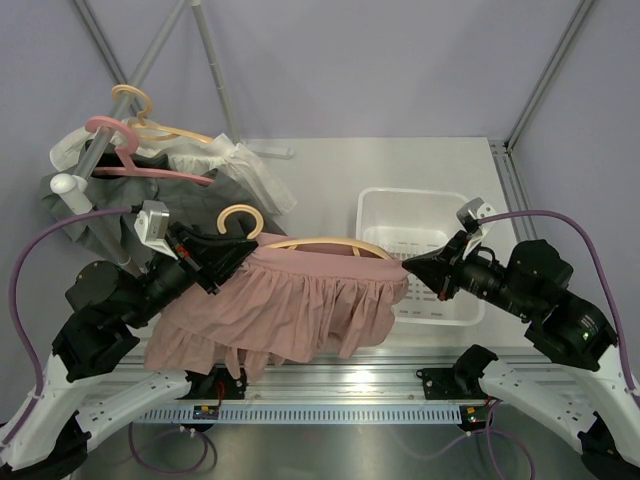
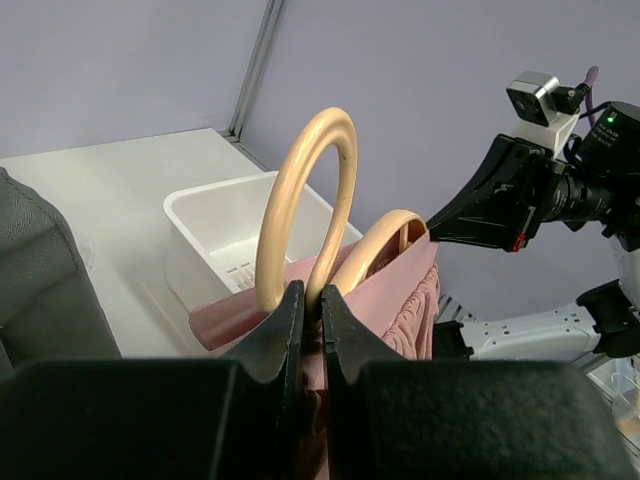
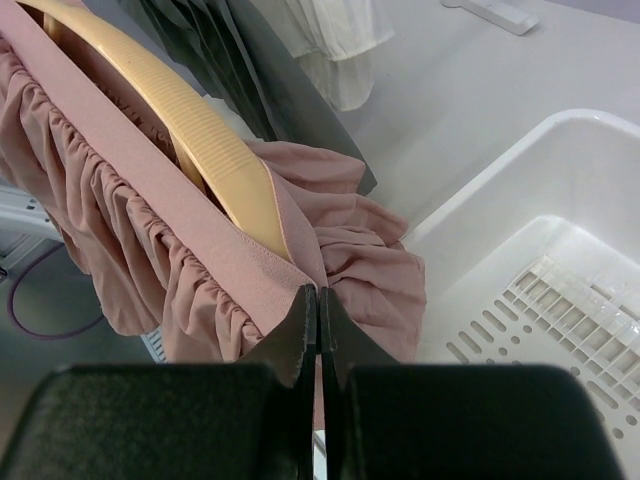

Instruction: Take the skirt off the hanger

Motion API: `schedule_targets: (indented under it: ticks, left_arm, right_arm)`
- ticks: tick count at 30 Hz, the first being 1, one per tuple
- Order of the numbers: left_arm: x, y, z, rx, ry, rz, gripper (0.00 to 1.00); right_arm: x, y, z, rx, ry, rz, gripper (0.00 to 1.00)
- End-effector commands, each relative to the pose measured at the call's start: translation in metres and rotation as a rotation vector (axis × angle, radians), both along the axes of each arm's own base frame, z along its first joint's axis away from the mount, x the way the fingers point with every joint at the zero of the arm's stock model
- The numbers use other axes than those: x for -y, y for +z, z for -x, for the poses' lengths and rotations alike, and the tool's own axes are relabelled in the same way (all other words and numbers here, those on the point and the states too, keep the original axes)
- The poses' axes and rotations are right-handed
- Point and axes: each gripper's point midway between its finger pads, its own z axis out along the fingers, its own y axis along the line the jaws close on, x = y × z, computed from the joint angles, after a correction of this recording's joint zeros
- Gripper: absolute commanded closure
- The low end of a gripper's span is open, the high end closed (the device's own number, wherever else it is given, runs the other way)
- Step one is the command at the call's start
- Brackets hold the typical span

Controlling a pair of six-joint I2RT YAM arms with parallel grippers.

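Left end effector [image 2: 311, 305] is clamped tight on the hanger [image 2: 300, 190] hook, right end effector [image 3: 318, 305] pinching the skirt [image 3: 130, 240] waistband; skirt hangs on the hanger between them.

There were three hangers: a tan hanger [image 1: 330, 243], a pink hanger [image 1: 150, 172] and a cream hanger [image 1: 178, 132]. One pink skirt [image 1: 290, 305], one white basket [image 1: 410, 195], one grey garment [image 1: 70, 200], and two hands, the left hand [image 1: 238, 248] and the right hand [image 1: 405, 262].
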Motion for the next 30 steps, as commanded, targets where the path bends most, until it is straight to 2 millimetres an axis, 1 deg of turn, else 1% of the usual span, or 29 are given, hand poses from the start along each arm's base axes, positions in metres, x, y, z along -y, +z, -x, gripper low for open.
schedule_targets:
  ticks: [1,8,11,12,14,15,16,17,18,19,20,21,22,23,24,25,26,28,29,30]
  left_arm:
    - [-0.042,0.073,0.005,0.166,0.141,0.198,1.00]
    - [-0.044,0.071,0.003,0.156,0.153,0.207,1.00]
    - [-0.041,0.074,0.003,0.150,0.140,0.230,1.00]
    - [-0.040,0.074,0.003,0.148,0.135,0.237,1.00]
    - [-0.034,0.081,0.005,0.156,0.101,0.266,1.00]
    - [-0.028,0.080,0.002,0.149,0.090,0.264,1.00]
    - [-0.024,0.082,0.002,0.145,0.077,0.271,1.00]
    - [-0.023,0.090,0.003,0.149,0.063,0.309,1.00]
    - [-0.019,0.093,0.002,0.148,0.049,0.325,1.00]
    - [-0.012,0.095,0.000,0.143,0.027,0.334,1.00]
    - [-0.011,0.108,0.003,0.154,0.005,0.389,1.00]
    - [-0.009,0.115,0.003,0.168,-0.007,0.419,1.00]
    - [0.001,0.116,0.001,0.164,-0.038,0.420,1.00]
    - [0.001,0.126,0.002,0.172,-0.053,0.456,1.00]
    - [0.005,0.129,0.002,0.174,-0.068,0.468,1.00]
    - [0.012,0.130,-0.002,0.169,-0.081,0.468,1.00]
    - [0.012,0.137,0.000,0.179,-0.094,0.494,1.00]
    - [0.017,0.143,0.000,0.185,-0.118,0.503,1.00]
    - [0.018,0.149,0.001,0.190,-0.125,0.508,1.00]
    - [0.017,0.152,0.003,0.195,-0.131,0.508,1.00]
  right_arm:
    - [0.026,-0.034,-0.004,-0.051,-0.110,0.118,1.00]
    - [0.033,-0.038,0.002,-0.052,-0.115,0.118,1.00]
    - [0.024,-0.040,0.003,-0.066,-0.085,0.097,1.00]
    - [0.018,-0.037,0.003,-0.068,-0.063,0.076,1.00]
    - [0.008,-0.042,-0.001,-0.095,-0.045,0.061,1.00]
    - [0.000,-0.036,-0.001,-0.088,-0.014,0.032,1.00]
    - [-0.007,-0.037,-0.003,-0.098,0.002,0.023,1.00]
    - [-0.012,-0.040,-0.005,-0.111,0.018,0.018,1.00]
    - [-0.021,-0.034,-0.004,-0.112,0.053,-0.015,1.00]
    - [-0.028,-0.039,-0.007,-0.131,0.068,-0.012,1.00]
    - [-0.035,-0.038,-0.010,-0.134,0.079,-0.030,1.00]
    - [-0.040,-0.039,-0.010,-0.142,0.102,-0.037,1.00]
    - [-0.045,-0.042,-0.013,-0.154,0.111,-0.037,1.00]
    - [-0.049,-0.042,-0.015,-0.163,0.121,-0.045,1.00]
    - [-0.056,-0.038,-0.015,-0.156,0.148,-0.061,1.00]
    - [-0.061,-0.040,-0.019,-0.168,0.153,-0.059,1.00]
    - [-0.064,-0.036,-0.021,-0.161,0.160,-0.071,1.00]
    - [-0.069,-0.035,-0.026,-0.170,0.161,-0.069,1.00]
    - [-0.069,-0.029,-0.030,-0.158,0.146,-0.070,1.00]
    - [-0.069,-0.027,-0.033,-0.155,0.134,-0.064,1.00]
